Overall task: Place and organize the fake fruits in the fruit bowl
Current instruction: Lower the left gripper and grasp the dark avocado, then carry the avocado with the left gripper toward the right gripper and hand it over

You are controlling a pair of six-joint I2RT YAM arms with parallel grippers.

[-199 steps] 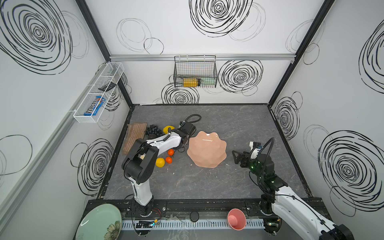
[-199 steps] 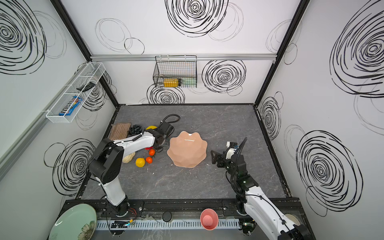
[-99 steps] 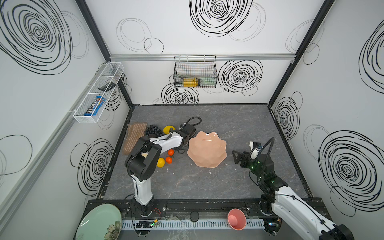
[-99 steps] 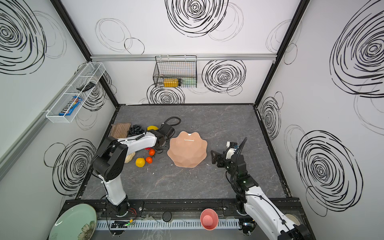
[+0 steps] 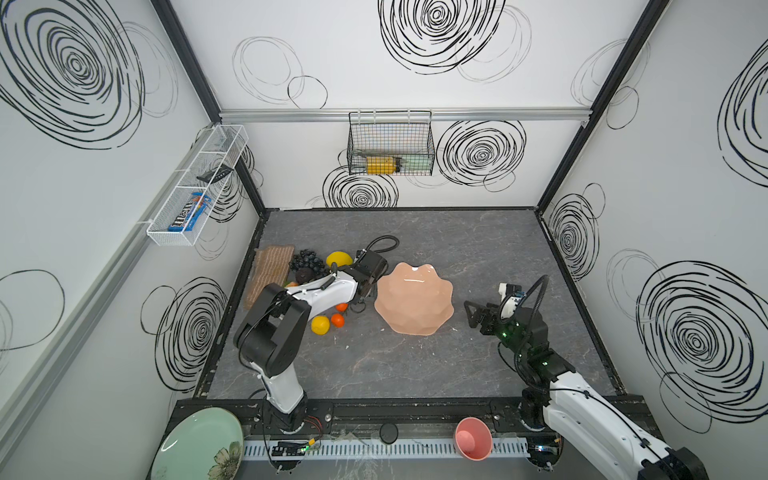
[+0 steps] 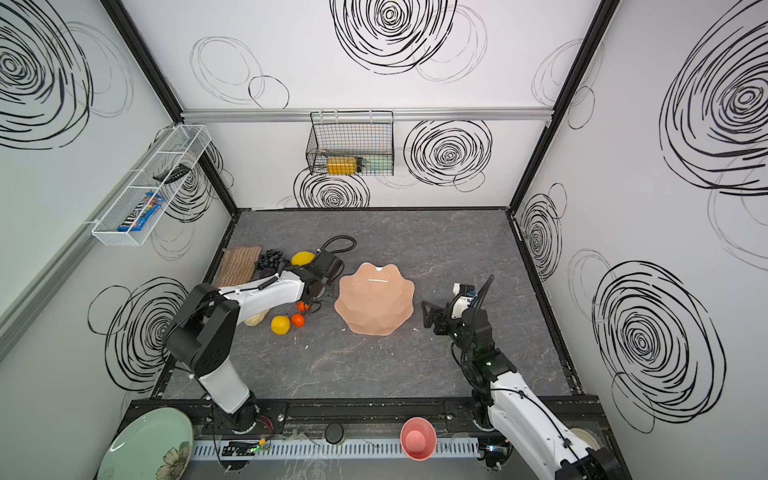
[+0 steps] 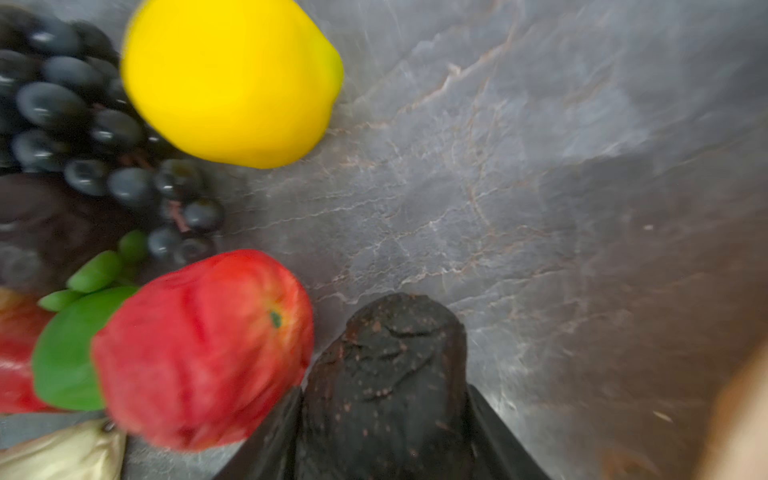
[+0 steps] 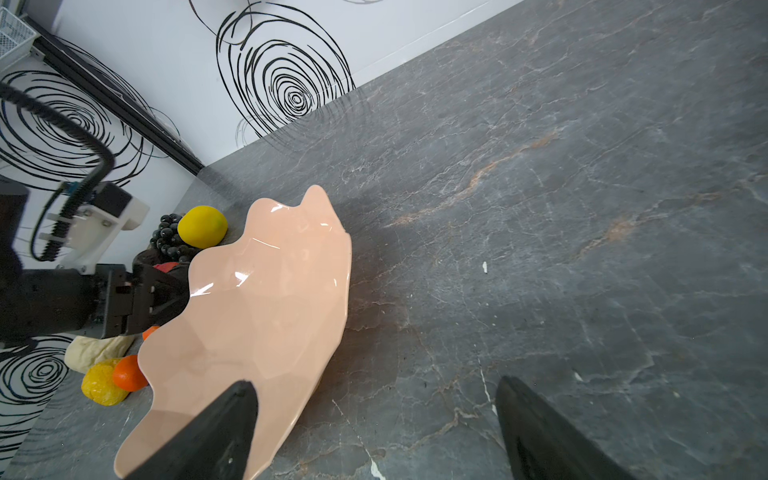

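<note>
Left gripper [image 5: 365, 291] is closing on the avocado [image 7: 386, 365] between its fingers [image 7: 270, 440], long axis running out along them. Bowl [image 5: 413, 299] is sitting mid-counter, just right of that gripper, so the left arm is nearer; right gripper [image 5: 473, 313] is hanging farther right, fingers spread, empty.

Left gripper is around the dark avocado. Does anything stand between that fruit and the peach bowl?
Nothing visible does. The left gripper is closing around the dark bumpy plastic avocado; only bare grey marbled tabletop separates it from the empty peach-pink scalloped bowl. The red plastic apple and yellow plastic lemon lie on the opposite side.
</note>
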